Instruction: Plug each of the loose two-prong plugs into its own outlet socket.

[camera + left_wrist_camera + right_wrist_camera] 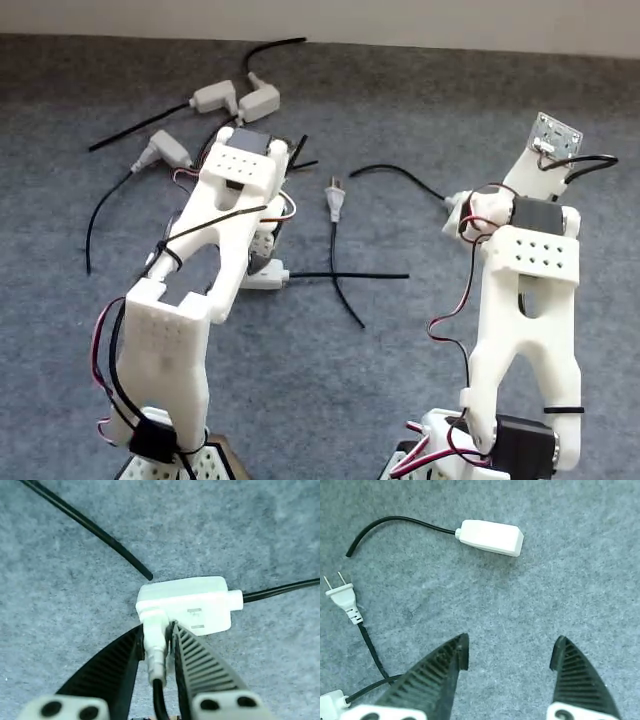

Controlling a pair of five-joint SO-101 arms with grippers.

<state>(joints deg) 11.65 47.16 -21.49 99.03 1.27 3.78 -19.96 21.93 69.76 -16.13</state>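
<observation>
One plug is clamped in the left gripper, nose against a socket, left of centre in the high view. Push straight and square; the socket could slide on the carpet. Right gripper jaws wide; spare plug mid-frame.

The plug hides its prongs, perhaps inside the socket.

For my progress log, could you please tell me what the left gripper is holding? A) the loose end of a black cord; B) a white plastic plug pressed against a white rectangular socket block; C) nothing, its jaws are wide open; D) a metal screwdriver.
B: the left gripper is shut on the white plastic plug, whose front end meets the white rectangular socket block on the grey carpet.
</observation>
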